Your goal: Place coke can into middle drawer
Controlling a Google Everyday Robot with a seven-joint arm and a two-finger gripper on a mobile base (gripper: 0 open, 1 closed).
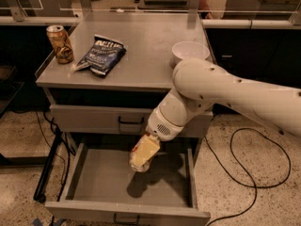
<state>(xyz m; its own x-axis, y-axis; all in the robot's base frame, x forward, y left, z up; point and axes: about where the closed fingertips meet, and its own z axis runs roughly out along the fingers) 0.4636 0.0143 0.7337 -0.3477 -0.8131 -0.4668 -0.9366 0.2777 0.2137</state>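
Gripper (143, 155): below the bench's front edge, over the drawer (101, 185) — jaws clamped on the coke can (137, 164).
Drawer: pulled open.

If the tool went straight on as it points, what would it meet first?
The tool hangs over the open middle drawer, pointing down. It would likely meet the drawer's bare floor first; nothing else shows in that line, though depth is unclear.
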